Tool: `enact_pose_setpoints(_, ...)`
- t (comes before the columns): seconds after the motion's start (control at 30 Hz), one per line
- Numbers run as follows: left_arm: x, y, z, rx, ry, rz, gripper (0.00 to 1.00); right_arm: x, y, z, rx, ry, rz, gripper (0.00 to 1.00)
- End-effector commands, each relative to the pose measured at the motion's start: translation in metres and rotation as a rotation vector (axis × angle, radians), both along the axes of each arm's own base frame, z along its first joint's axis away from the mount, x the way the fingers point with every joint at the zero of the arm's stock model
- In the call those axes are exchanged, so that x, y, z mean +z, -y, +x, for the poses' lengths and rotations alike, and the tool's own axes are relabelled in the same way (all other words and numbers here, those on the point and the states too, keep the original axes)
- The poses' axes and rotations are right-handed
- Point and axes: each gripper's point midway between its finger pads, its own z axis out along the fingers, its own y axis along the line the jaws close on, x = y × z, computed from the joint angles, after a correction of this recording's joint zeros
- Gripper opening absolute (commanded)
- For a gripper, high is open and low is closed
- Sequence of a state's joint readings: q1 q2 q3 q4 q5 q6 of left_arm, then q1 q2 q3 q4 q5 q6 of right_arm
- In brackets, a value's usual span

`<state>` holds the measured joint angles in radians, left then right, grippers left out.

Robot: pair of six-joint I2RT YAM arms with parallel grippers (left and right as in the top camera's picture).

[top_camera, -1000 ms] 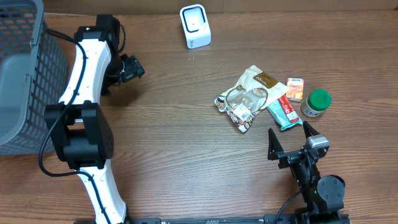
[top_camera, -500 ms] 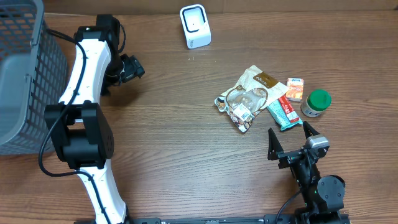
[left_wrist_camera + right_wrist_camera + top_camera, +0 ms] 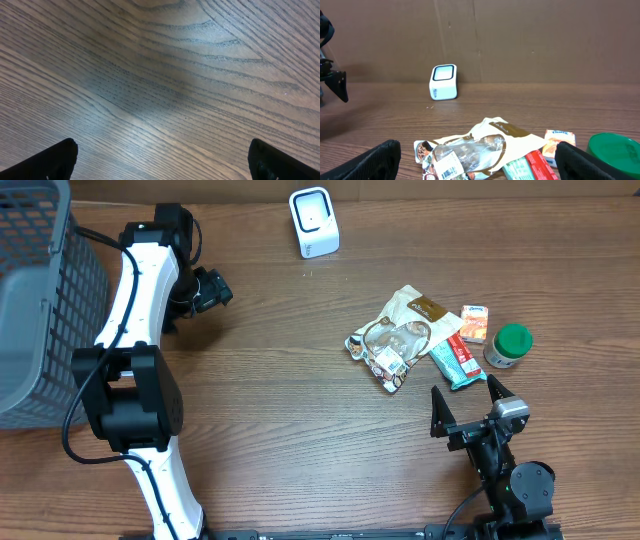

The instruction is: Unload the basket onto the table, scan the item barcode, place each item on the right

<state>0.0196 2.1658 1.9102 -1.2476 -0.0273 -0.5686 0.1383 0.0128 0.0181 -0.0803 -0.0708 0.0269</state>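
Note:
A cream and brown snack bag (image 3: 400,335) lies flat on the table right of centre, and its white barcode label (image 3: 445,167) faces up. Beside it are a teal and red bar (image 3: 455,360), a small orange tissue pack (image 3: 474,323) and a green-lidded jar (image 3: 510,345). The white scanner (image 3: 314,222) stands at the back centre. My right gripper (image 3: 467,394) is open just in front of these items, nothing between its fingers (image 3: 477,160). My left gripper (image 3: 215,288) is open over bare wood at the back left (image 3: 162,160).
A grey mesh basket (image 3: 30,300) fills the far left edge. A brown cardboard wall (image 3: 520,40) runs behind the table. Bare wood lies between the left arm and the item pile.

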Motion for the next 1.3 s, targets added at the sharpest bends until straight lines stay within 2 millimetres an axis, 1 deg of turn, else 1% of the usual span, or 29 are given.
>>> enact_pose_setpoints(0.0,0.011,0.002,0.004,-0.019,0.03,0.008,1.0,-0.002,0.001,0.0,-0.007,0.001,0.007,1.0)
enact_pose_setpoints(0.27,0.011,0.002,0.004,-0.019,0.031,0.008,1.0,-0.002,0.002,0.0,-0.01,0.001,0.007,1.0)
enact_pose_setpoints(0.57,0.011,0.002,0.004,-0.019,0.031,0.008,1.0,-0.002,0.027,0.004,-0.112,0.001,0.007,1.0)
enact_pose_setpoints(0.83,0.011,0.002,0.004,-0.019,0.031,0.008,1.0,-0.002,0.022,0.003,-0.089,0.001,0.007,1.0)
enact_pose_setpoints(1.27,0.011,0.002,0.004,-0.019,0.031,0.008,1.0,-0.002,0.022,0.003,-0.09,0.001,0.007,1.0)
